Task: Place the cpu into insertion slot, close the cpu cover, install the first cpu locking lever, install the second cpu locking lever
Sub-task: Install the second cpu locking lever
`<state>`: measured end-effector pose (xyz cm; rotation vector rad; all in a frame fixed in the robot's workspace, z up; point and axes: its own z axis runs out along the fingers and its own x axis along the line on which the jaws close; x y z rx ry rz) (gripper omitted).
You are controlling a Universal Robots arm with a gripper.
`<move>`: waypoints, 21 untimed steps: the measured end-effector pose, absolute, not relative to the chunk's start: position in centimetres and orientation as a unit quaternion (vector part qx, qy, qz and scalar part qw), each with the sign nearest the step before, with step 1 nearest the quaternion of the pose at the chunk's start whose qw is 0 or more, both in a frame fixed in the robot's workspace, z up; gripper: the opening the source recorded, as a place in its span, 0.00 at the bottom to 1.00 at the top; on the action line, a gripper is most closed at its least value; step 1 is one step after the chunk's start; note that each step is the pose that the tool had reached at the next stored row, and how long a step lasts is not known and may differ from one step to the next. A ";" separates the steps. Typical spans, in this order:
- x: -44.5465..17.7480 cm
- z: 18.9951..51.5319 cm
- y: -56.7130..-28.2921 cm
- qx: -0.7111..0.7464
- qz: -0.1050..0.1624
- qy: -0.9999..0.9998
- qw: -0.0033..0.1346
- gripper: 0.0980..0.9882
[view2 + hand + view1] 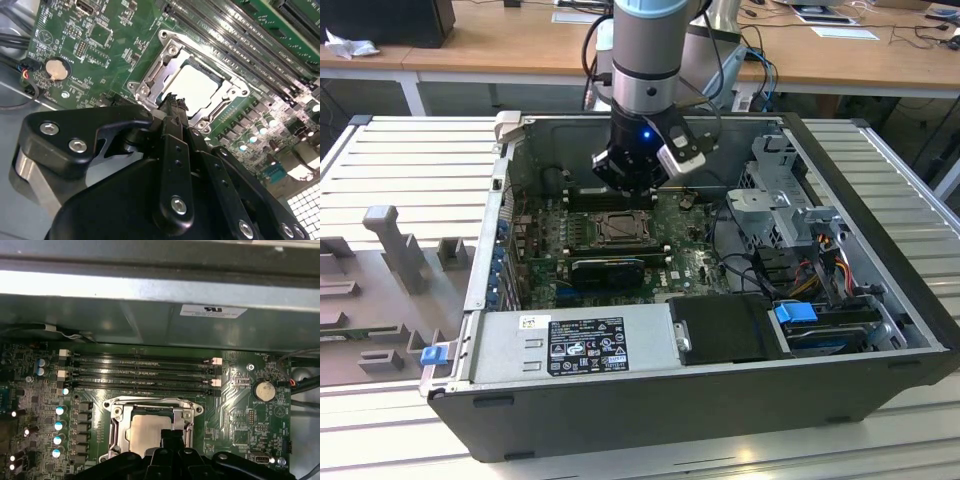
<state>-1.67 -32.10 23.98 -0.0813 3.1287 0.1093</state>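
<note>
— Tool [630, 186] state?
— Narrow: in both wrist views its fingertips [172, 103] meet, with nothing between them. In the exterior view it hangs just at twelve o'clock of the insertion slot [620, 229], inside the open computer case [880, 200] on the table [410, 170].
— And the cpu [192, 86]?
— Seated in the slot, pale top up, with the cpu cover [226, 95] lying flat around it.
— What crowds it?
— One black heatsink card [608, 268] at six o'clock of the slot, one power supply [570, 345] beyond that, and a drive cage [785, 205] at three o'clock.
— Anything the wrist cameras add?
— The first wrist view shows four memory slots [142, 372] beside the slot, and both show one coin battery [263, 390]. The tool's black body hides one edge of the cover.
</note>
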 end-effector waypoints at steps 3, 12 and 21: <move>-1.7 24.0 -32.6 -0.026 0.035 0.999 0.005 0.01; -1.7 23.9 -35.2 -0.026 0.041 0.999 -0.008 0.01; -1.7 23.8 -36.6 -0.026 0.042 0.999 -0.008 0.01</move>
